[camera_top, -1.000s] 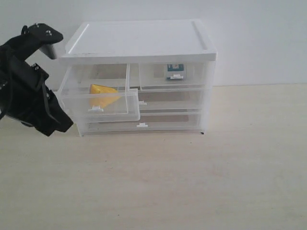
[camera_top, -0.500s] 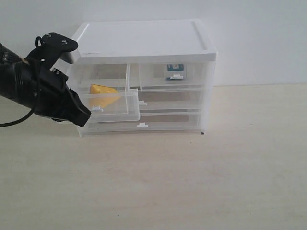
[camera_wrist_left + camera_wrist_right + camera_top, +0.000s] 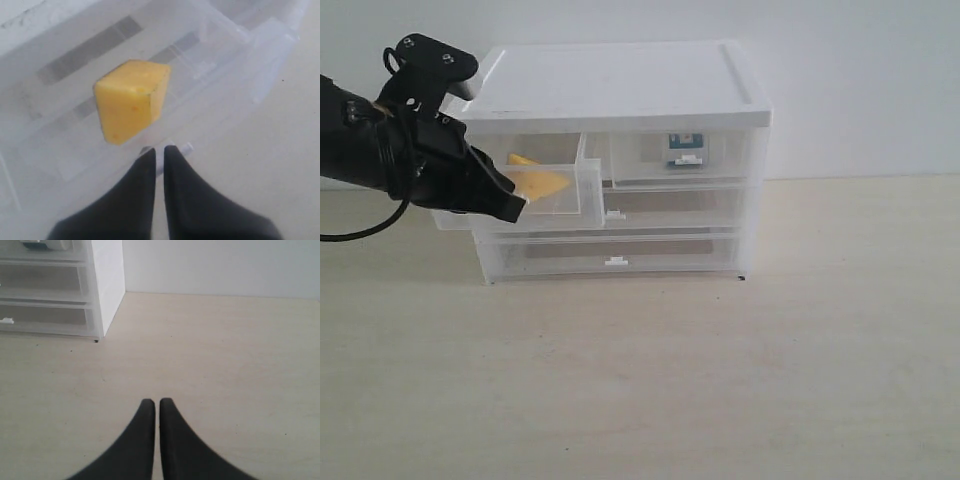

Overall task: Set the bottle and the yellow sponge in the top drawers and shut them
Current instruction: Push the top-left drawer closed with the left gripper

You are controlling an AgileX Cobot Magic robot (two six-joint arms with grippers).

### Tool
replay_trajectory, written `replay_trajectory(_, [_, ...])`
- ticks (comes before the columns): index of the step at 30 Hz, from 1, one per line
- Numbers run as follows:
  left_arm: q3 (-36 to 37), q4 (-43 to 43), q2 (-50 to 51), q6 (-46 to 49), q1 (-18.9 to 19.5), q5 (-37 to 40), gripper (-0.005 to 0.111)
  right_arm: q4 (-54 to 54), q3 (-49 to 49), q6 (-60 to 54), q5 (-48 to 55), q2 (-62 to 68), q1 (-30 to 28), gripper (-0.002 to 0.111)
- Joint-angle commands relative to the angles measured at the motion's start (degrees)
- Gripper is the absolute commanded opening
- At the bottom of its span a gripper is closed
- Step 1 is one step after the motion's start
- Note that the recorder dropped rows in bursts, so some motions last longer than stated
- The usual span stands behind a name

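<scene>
The yellow sponge (image 3: 542, 184) (image 3: 132, 97) lies inside the top left drawer (image 3: 588, 190) (image 3: 215, 55), which stands partly pulled out. My left gripper (image 3: 512, 207) (image 3: 159, 150) is shut, its tips against the drawer's front at the small white tab handle (image 3: 186, 148). The bottle (image 3: 685, 150) stands inside the top right drawer (image 3: 720, 160), which is pushed in flush. My right gripper (image 3: 158, 402) is shut and holds nothing. It hovers over the bare table, away from the cabinet, and is out of the exterior view.
The white-topped drawer cabinet (image 3: 620, 80) (image 3: 107, 280) stands at the back against the wall. Its two full-width lower drawers (image 3: 615, 262) are pushed in. The light wooden table (image 3: 720, 380) stretches in front and to the right.
My left gripper has moved in toward the cabinet, against the front of the top left drawer. The drawer has slid partway back into the cabinet with the sponge inside.
</scene>
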Motion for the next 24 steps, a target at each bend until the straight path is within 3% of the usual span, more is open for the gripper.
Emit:
replay_trajectory(1, [0.1,-0.7,1.9,-0.6,0.0,-5.5,0.004,0.0,-0.1,-0.1,-0.5,-0.3,-0.1,0.001])
replay_trajectory(17, [-0.3,-2.1,7.0,-0.6,0.0,-20.0,0.004,0.0,-0.1,-0.1,-0.5,-0.3,-0.1,0.001])
replay_trajectory(24, [-5.2,-2.1,11.3,-0.6,0.0,-20.5,0.004,0.0,-0.1,-0.1,-0.5,-0.3,-0.1,0.001])
